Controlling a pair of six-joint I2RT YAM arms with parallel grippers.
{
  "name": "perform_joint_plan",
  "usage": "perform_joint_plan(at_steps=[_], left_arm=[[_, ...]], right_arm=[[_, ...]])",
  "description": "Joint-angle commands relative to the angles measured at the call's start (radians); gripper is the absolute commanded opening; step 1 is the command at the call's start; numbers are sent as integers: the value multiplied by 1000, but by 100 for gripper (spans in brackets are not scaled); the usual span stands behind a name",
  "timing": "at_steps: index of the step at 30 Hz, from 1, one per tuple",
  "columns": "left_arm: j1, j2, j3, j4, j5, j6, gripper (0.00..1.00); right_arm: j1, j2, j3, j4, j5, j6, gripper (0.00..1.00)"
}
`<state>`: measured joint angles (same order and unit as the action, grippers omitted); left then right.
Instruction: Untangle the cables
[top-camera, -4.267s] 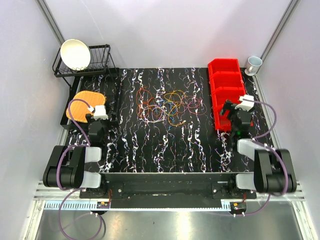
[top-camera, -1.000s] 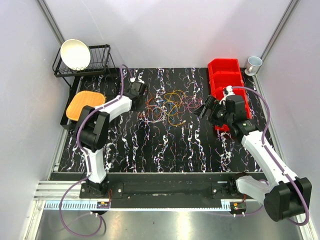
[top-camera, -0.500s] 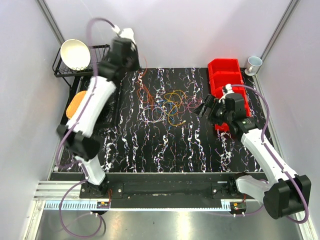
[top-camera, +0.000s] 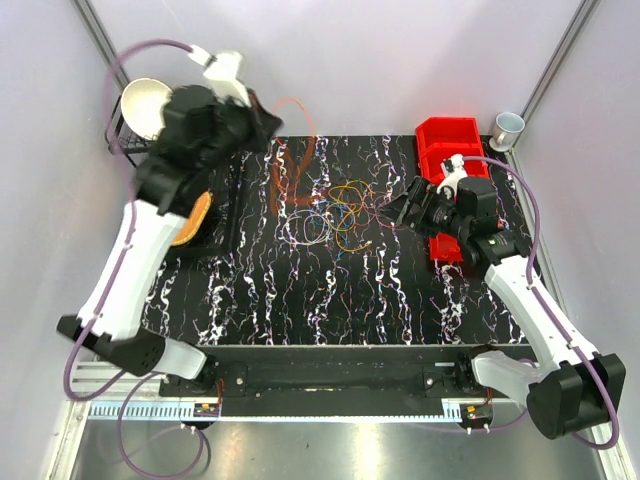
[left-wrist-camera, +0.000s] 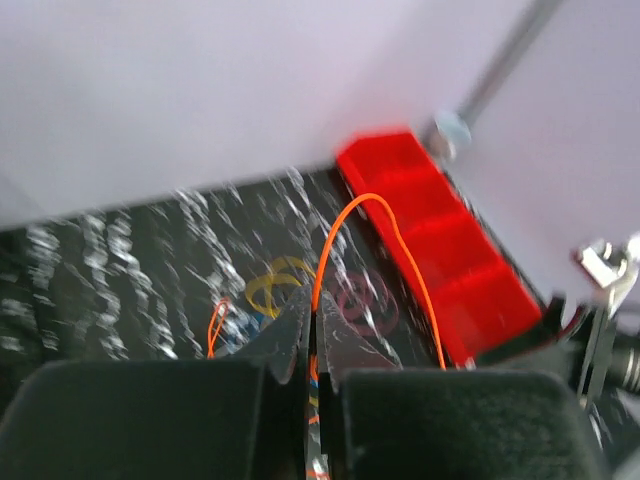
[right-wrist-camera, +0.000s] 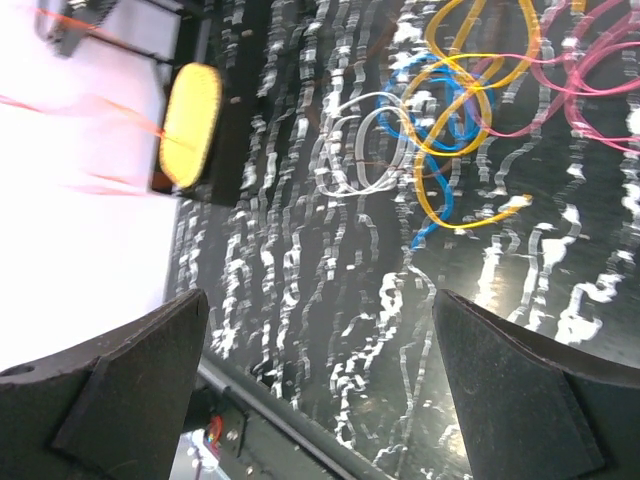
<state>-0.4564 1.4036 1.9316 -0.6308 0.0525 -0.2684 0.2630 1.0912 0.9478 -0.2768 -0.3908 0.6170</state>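
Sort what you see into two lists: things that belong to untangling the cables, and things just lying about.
Belong: the cables; the orange cable pinched in the left gripper; the open right gripper.

Lying about: red bins; white bowl; mug; orange pad.

— What encloses the space?
— Plain pale walls on three sides; a slanted metal post stands in each far corner.
— And underneath?
— A bench with a black top veined in white; a ribbed aluminium rail runs along its near edge; the light is even, the shadows soft.
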Motion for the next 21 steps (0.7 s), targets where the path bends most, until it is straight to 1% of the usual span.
perform_joint_plan(at_steps=[1, 5, 6, 8, 13, 15, 21], left_arm=[[-11, 21, -146, 91, 294, -34, 0], [-28, -11, -293, 169, 403, -51, 0], [-28, -18, -312, 181, 444, -57, 0], [-34, -28, -350, 207, 478, -71, 0], [-45, -20, -378, 240, 561, -97, 0], [-50, -9, -384, 249, 593, -103, 0], [-85, 15, -395, 273, 645, -124, 0]], right_arm=[[7, -37, -7, 93, -108, 23, 100], [5, -79, -24, 152, -150, 20, 100], [7, -95, -30, 165, -161, 18, 100], [5, -108, -35, 197, -175, 26, 100], [5, -105, -44, 267, -230, 62, 100], [5, -97, -50, 327, -261, 84, 100], [7, -71, -60, 436, -341, 127, 97]])
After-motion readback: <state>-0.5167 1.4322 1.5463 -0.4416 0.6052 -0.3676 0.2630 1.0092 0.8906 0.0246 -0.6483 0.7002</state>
